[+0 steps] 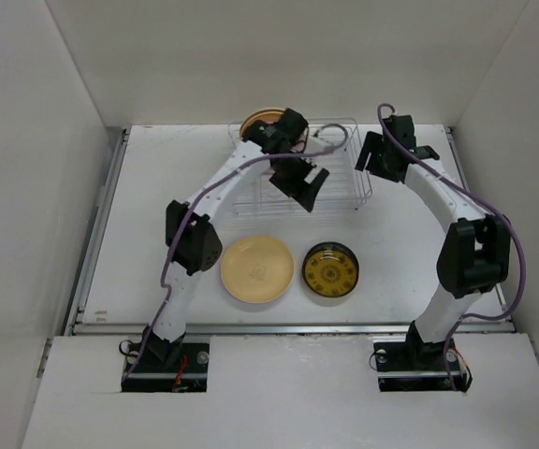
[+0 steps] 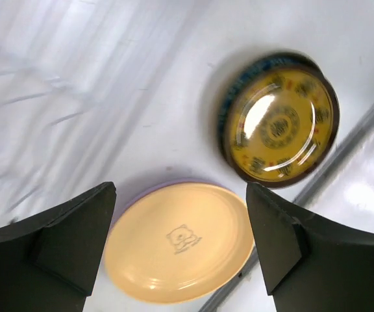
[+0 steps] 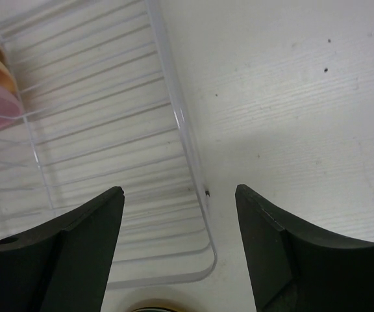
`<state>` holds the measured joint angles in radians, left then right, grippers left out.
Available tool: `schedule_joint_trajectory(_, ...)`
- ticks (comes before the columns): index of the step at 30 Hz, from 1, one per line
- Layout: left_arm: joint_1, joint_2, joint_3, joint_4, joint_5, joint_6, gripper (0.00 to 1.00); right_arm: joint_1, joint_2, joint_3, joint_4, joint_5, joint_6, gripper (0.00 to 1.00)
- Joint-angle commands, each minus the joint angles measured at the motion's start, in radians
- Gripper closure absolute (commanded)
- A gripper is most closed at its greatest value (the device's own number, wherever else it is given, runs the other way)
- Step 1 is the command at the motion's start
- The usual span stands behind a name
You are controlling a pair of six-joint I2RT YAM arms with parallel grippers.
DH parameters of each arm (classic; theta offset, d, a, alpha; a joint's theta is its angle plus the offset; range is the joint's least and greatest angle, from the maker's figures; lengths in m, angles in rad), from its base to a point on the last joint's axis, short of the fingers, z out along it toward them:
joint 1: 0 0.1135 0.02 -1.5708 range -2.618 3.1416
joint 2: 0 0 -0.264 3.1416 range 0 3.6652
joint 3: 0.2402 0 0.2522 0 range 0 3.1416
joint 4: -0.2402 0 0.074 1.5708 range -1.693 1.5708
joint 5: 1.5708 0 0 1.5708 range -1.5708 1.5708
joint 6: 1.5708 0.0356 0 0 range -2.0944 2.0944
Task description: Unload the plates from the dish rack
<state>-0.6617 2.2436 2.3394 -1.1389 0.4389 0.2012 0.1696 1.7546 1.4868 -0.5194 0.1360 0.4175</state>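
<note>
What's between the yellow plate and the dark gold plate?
Just bare table, between the yellow plate and dark gold-centred plate, in the left wrist view.

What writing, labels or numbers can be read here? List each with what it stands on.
None can be read.
Pale yellow plate: a small stamped figure at its centre, no words.
Dark plate: gold pattern only, no legible letters.

Pale yellow plate (image 1: 257,268) with a faint central emblem; dark-rimmed plate (image 1: 330,271) with an ornate gold-patterned centre; silvery-white wire dish rack (image 1: 349,187); white table (image 1: 410,262).
</note>
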Motion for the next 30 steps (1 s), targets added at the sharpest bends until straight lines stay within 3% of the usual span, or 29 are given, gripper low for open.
schedule_joint_trajectory(1, 0.108, -0.18, 0.015, 0.042, -0.101, -0.113, 0.21, -0.005, -0.032, 0.085, 0.024, -0.028, -0.078, 0.25)
schedule_joint_trajectory(5, 0.252, -0.327, -0.152, 0.192, -0.262, -0.279, 0.16, 0.037, 0.029, 0.225, 0.024, -0.074, -0.206, 0.25)
schedule_joint_trajectory(8, 0.338, -0.343, -0.236, 0.246, -0.379, -0.327, 0.13, 0.091, 0.091, 0.317, 0.033, -0.104, -0.347, 0.25)
schedule_joint_trajectory(12, 0.382, -0.251, -0.181, 0.177, -0.411, -0.327, 0.13, 0.2, 0.216, 0.546, 0.042, -0.127, -0.477, 0.27)
schedule_joint_trajectory(18, 0.392, -0.058, -0.088, 0.087, -0.443, -0.293, 0.17, 0.257, 0.417, 0.756, 0.029, -0.226, -0.537, 0.31)
schedule_joint_trajectory(20, 0.392, -0.02, -0.088, 0.087, -0.538, -0.283, 0.21, 0.269, 0.465, 0.797, 0.053, -0.227, -0.537, 0.34)
schedule_joint_trajectory(23, 0.402, 0.016, -0.098, 0.087, -0.572, -0.269, 0.3, 0.28, 0.487, 0.819, 0.062, -0.251, -0.537, 0.38)
schedule_joint_trajectory(27, 0.412, 0.036, -0.117, 0.087, -0.477, -0.234, 0.44, 0.3, 0.522, 0.808, 0.102, -0.221, -0.537, 0.44)
schedule_joint_trajectory(30, 0.412, 0.056, -0.126, 0.077, -0.358, -0.214, 0.66, 0.3, 0.548, 0.808, 0.122, -0.15, -0.537, 0.51)
